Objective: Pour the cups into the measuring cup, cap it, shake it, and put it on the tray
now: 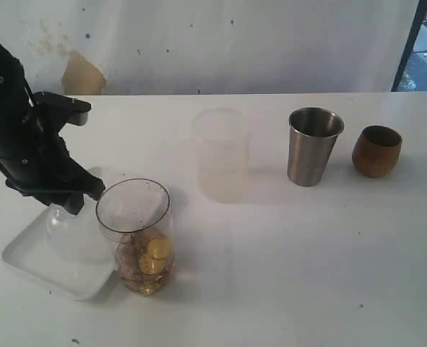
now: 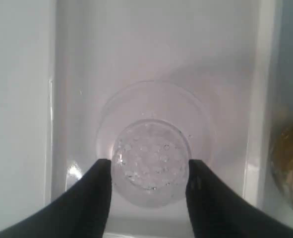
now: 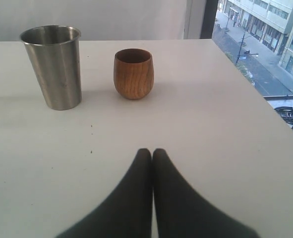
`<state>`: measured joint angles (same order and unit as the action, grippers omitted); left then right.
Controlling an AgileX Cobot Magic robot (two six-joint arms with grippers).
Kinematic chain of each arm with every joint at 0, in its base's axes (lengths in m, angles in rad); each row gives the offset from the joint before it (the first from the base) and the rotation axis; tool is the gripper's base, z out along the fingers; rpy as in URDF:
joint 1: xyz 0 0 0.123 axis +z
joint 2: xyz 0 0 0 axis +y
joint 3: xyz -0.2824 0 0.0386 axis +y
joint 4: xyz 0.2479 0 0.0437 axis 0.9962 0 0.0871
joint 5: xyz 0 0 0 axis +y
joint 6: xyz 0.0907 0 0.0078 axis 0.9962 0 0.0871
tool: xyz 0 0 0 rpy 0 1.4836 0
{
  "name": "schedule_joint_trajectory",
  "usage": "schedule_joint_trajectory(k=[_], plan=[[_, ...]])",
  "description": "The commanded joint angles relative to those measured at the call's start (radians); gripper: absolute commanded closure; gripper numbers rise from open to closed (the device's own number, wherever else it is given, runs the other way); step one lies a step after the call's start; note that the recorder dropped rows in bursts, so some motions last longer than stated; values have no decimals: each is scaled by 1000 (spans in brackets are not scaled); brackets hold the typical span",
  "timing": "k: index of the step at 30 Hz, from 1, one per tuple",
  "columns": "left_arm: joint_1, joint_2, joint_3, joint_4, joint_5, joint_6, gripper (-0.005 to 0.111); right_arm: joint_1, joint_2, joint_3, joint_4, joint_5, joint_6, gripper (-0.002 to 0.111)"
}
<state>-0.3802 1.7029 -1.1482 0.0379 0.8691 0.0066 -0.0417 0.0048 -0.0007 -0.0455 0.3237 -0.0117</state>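
The left hand (image 2: pixel 148 162) points straight down into the tray (image 2: pixel 151 44), its two fingers (image 2: pixel 94 203) spread to either side of a clear round lid (image 2: pixel 153 144). The fingertips sit at the edges of the lid's raised middle. They are squeezing it. The lid is held above the tray floor under the hand. The left arm (image 1: pixel 18 137) is bent above it, its wrist turned down over the tray.

Just beside this hand, outside the tray's rim, the measuring cup (image 1: pixel 135 231) stands on the counter (image 1: pixel 285 275). It is upright with its long axis vertical and its open mouth facing up. Round golden pieces lie in its bottom. Farther out from the hand stands a frosted cup (image 1: pixel 220 155), also upright.

The right hand (image 3: pixel 152 152) is held over bare counter, its fingers pressed together with nothing between them. Ahead of its fingertips, well apart from it, the steel tumbler (image 3: pixel 52 67) and the brown cup (image 3: pixel 133 73) stand upright, mouths up. They are near each other but not touching.
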Motion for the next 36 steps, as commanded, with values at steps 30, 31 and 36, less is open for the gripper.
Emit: schedule_joint_trajectory(k=[30,31,36], plan=[[0,90,34,-59,-99,-29,62,-10,-5,1,-2,-7,3,108],[0,89,34,-59,-99,-29,67,-10,-5,1,-2,-7,3,108],[0,83,24,-31,-85,-31,93,-10,-5,1,-2,-7,3,108]])
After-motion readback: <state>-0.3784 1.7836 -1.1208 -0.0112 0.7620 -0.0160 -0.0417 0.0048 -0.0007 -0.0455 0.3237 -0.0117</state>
